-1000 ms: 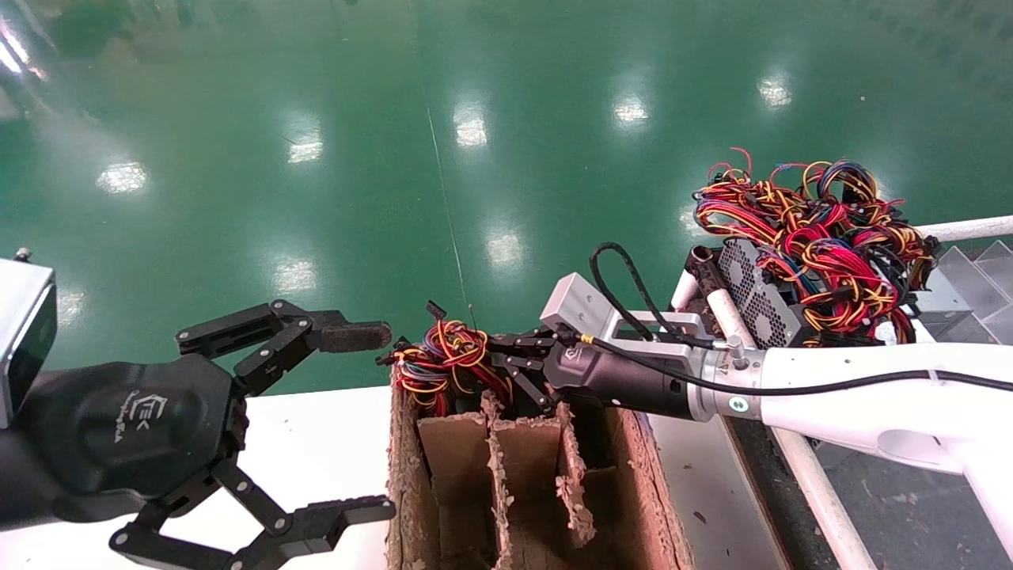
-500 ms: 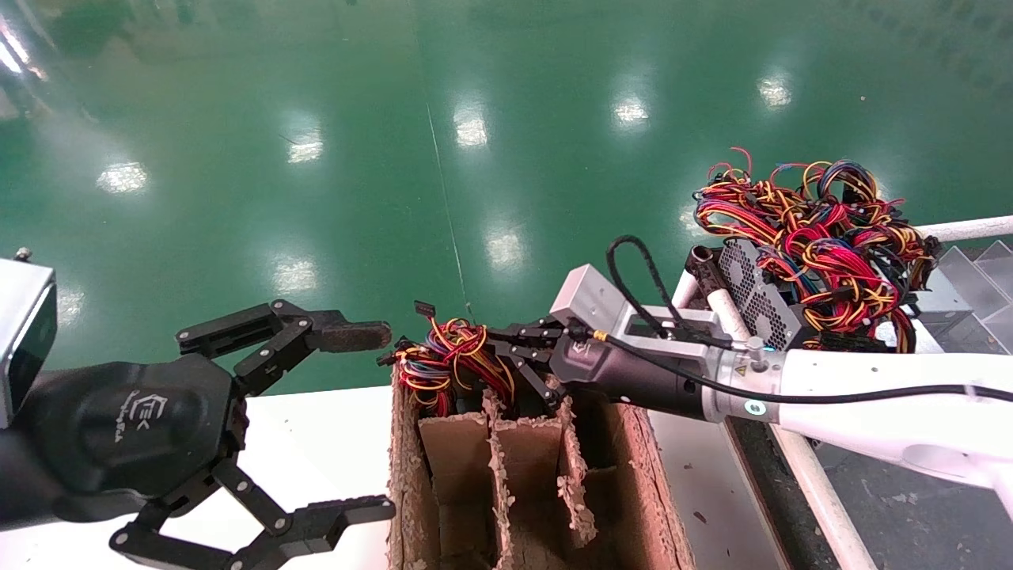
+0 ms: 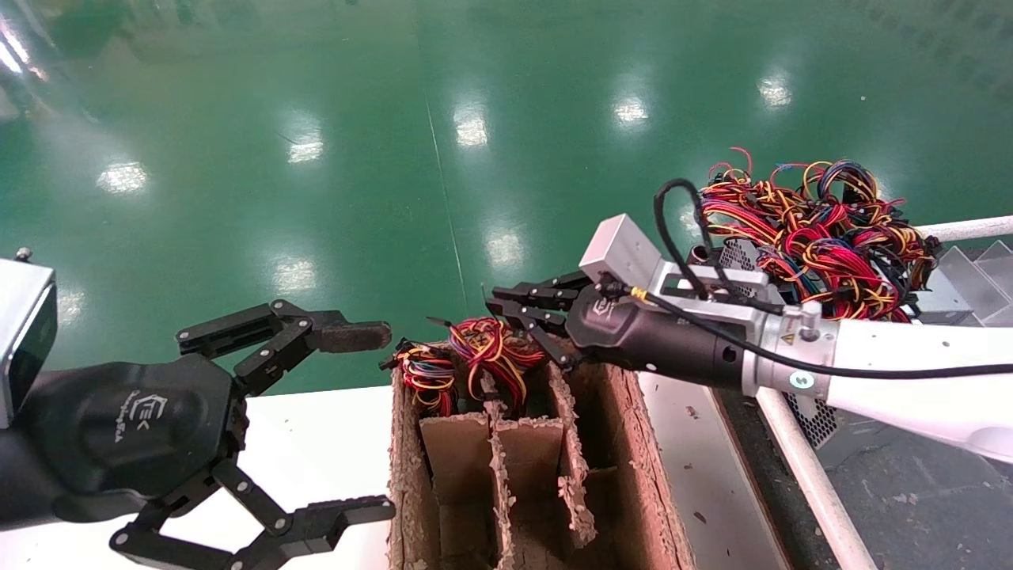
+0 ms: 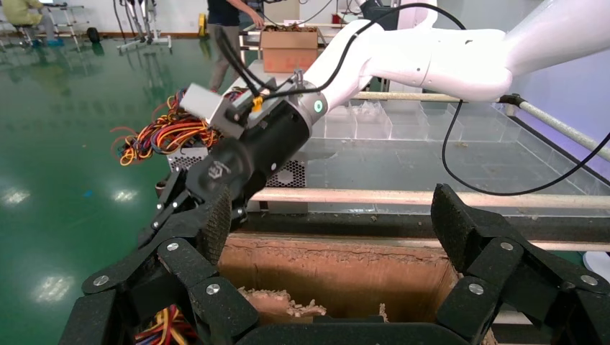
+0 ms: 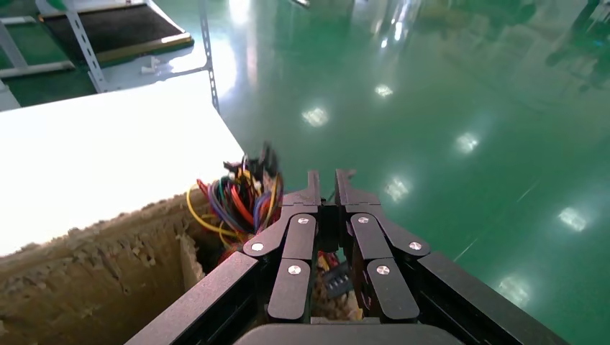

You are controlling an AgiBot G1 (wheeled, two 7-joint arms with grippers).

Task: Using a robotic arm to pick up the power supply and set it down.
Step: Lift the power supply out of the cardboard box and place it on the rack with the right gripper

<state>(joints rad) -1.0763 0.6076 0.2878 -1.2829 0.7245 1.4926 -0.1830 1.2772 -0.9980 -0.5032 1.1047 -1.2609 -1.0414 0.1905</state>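
The power supply's grey body is hidden inside the cardboard carton (image 3: 633, 443); only its bundle of red, yellow and black wires (image 3: 495, 352) spills over the carton's far end. My right gripper (image 3: 502, 305) hovers just above that end, beside the bundle and shut on some of the wires. From the right wrist, the right gripper (image 5: 327, 183) shows fingers pressed together on something dark, with the wire bundle (image 5: 237, 198) beside them. My left gripper (image 3: 380, 419) is parked over the white table (image 3: 316, 443), left of the carton and open. Nothing lies between the left gripper's (image 4: 334, 215) fingers.
The carton is split by ragged cardboard dividers (image 3: 498, 475). A second grey vented unit (image 3: 740, 253) under a big tangle of wires (image 3: 815, 229) rests on the rack at the right, behind my right arm. A white pipe rail (image 3: 807, 483) and clear trays (image 3: 973, 277) border that side.
My right gripper has risen from the carton's far end. Part of the wire bundle has shifted up and right as it rose. The left arm has stayed still.
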